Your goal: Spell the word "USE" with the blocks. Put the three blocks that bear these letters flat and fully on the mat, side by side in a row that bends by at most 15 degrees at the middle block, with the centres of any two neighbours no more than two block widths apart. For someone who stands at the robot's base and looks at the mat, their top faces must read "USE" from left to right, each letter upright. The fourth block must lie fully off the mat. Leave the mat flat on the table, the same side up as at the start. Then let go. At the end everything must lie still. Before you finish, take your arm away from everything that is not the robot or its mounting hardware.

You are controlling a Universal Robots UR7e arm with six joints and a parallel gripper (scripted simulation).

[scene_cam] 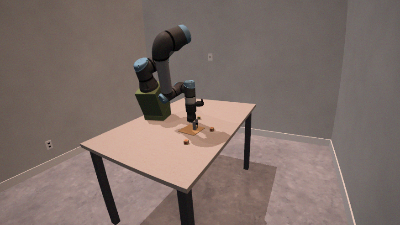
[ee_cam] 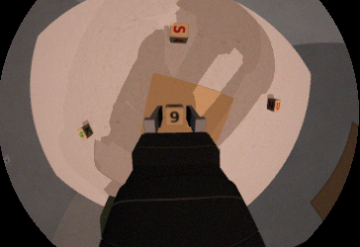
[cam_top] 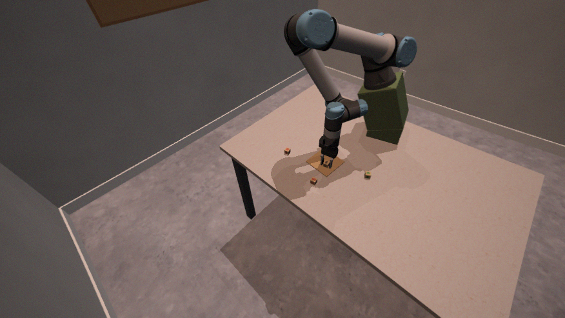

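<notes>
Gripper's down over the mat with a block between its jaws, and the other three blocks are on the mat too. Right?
Not quite. The gripper is down over the mat with a block between its jaws, not yet clamped. But the other three blocks lie off the mat, on the table. The top view shows it.

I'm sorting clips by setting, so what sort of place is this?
Probably a plain test room for a robot: grey walls, one with a brown board on it, a single table carrying only the arm on its green pedestal, a small mat and a few letter blocks, such as one near the mat.
</notes>
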